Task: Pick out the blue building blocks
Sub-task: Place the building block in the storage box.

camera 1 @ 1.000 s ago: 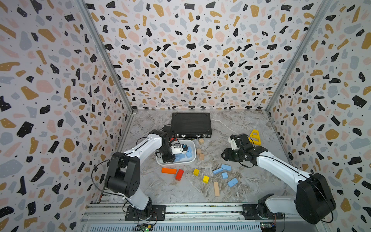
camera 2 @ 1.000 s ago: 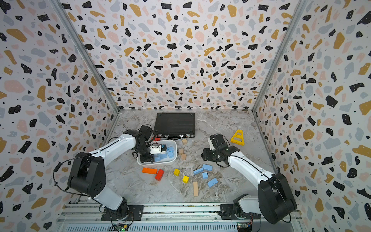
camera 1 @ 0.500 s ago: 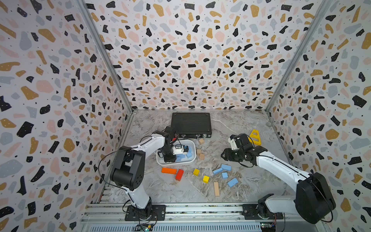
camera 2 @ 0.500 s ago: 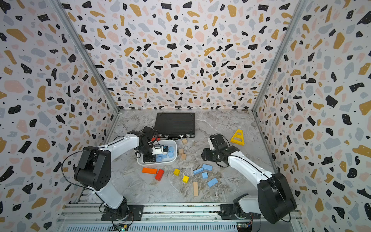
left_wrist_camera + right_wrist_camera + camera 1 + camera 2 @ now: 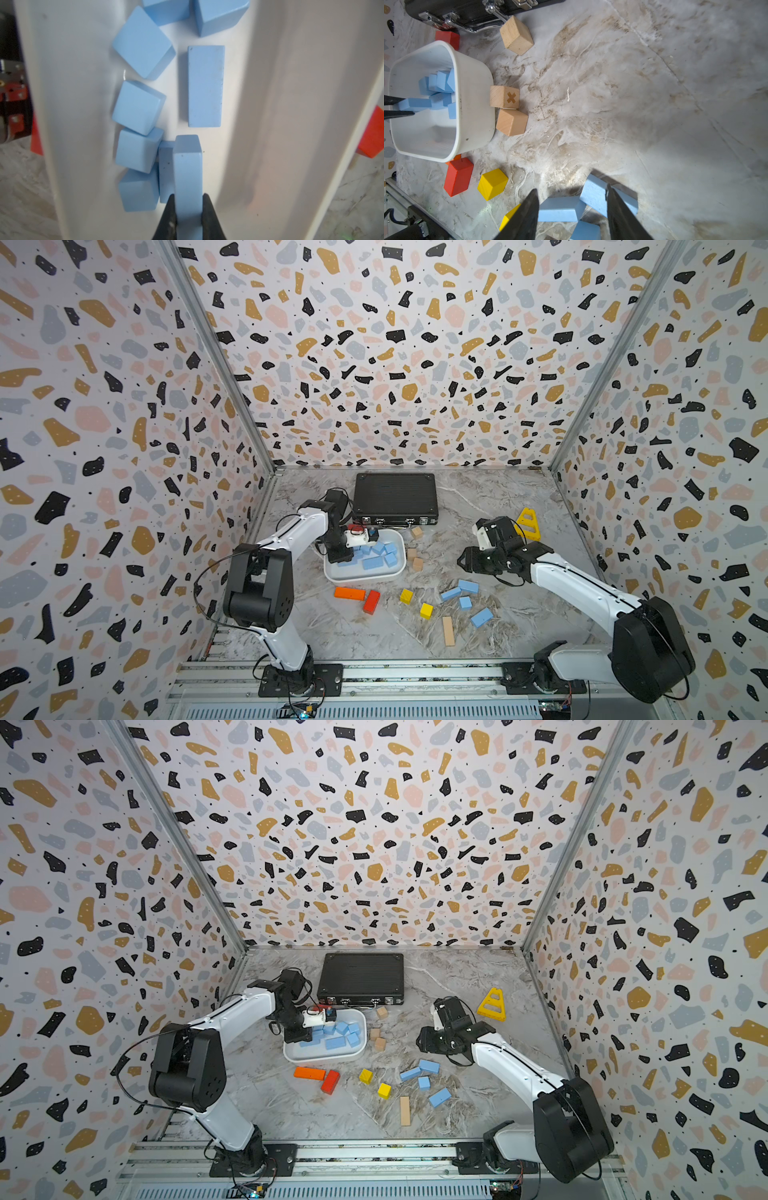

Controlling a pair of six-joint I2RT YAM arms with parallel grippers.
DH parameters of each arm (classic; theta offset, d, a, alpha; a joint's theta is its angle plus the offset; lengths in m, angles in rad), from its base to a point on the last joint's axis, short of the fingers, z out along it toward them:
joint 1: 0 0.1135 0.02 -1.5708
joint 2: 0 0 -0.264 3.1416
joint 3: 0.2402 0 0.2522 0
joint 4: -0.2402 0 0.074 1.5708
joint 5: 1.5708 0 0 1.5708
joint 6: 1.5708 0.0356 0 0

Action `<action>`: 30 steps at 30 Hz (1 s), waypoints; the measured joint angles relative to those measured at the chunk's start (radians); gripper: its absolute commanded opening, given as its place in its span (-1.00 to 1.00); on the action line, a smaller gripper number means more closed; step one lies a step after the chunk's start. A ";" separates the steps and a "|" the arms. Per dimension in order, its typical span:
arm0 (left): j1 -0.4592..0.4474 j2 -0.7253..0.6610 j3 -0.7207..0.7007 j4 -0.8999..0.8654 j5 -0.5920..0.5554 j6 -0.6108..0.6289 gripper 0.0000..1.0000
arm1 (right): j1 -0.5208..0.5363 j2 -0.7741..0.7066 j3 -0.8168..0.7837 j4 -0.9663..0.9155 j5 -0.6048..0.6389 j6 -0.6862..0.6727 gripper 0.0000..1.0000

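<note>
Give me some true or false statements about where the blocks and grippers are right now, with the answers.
1. The left gripper holds a blue bar over the white tub. True.
2. The right gripper grips a yellow cube. False: its jaws are open and empty above loose blue blocks.
3. Four loose blue blocks lie on the table outside the tub. True.
4. The black case is open. False: it is shut.
</note>
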State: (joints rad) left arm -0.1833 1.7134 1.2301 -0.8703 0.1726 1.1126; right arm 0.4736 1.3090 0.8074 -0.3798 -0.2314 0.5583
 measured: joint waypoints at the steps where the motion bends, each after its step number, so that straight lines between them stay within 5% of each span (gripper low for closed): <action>1: 0.008 0.000 0.006 -0.001 -0.002 0.004 -0.97 | 0.000 0.000 0.000 0.000 0.000 0.000 0.09; 19: 0.046 0.045 0.014 -0.016 -0.015 0.025 -0.87 | 0.000 0.000 0.000 0.014 0.000 0.000 0.08; 30: 0.046 0.062 0.014 -0.003 -0.018 0.019 -0.64 | 0.000 -0.007 -0.010 0.014 0.000 0.000 0.09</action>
State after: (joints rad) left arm -0.1371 1.7752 1.2442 -0.8734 0.1543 1.1313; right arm 0.4736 1.3018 0.7979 -0.3660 -0.2310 0.5583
